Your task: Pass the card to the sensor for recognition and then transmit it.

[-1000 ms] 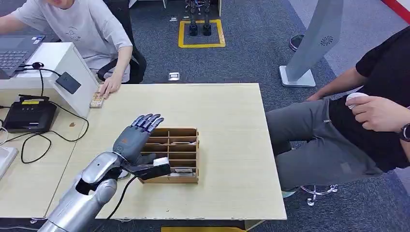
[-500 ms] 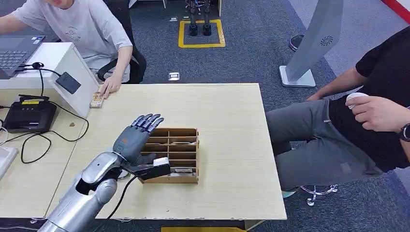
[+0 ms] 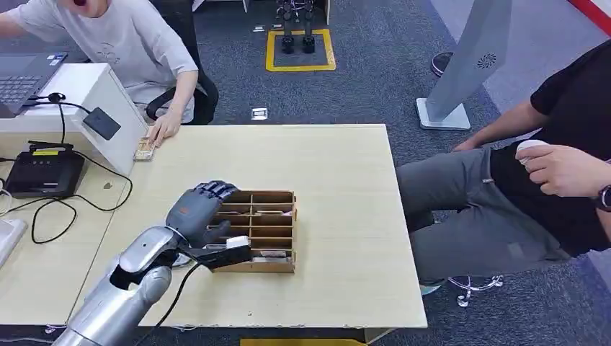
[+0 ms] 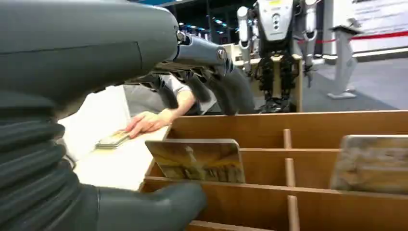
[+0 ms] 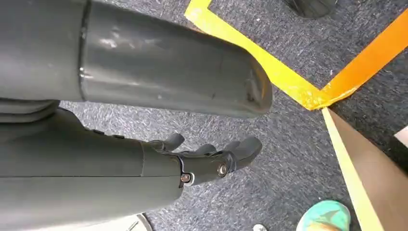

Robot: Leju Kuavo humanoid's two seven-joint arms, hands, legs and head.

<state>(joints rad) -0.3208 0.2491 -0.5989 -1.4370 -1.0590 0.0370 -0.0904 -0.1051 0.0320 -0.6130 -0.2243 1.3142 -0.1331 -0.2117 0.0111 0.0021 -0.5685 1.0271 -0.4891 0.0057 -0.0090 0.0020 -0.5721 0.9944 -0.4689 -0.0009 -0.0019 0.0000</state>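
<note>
A wooden divider box (image 3: 277,265) stands on the light table (image 3: 346,187), with cards upright in its slots. My left hand (image 3: 199,207) hangs over the box's left end, fingers bent down toward the slots. In the left wrist view a picture card (image 4: 197,161) stands in a slot between my thumb (image 4: 154,207) and my fingers (image 4: 211,72), with neither touching it. A second card (image 4: 370,163) stands further along. The black sensor pad (image 3: 101,123) sits on a white housing at the far left. My right hand (image 5: 211,154) hangs above the carpet, holding nothing.
A person's hand (image 3: 164,130) rests by a small stack of cards (image 3: 145,149) at the table's far left corner. A black device (image 3: 45,171) with cables and a laptop (image 3: 21,76) lie left. Another person (image 3: 547,180) sits at the right.
My left hand's fingers, stretched out before, have bent down over the box's left slots. The arm has barely shifted.
</note>
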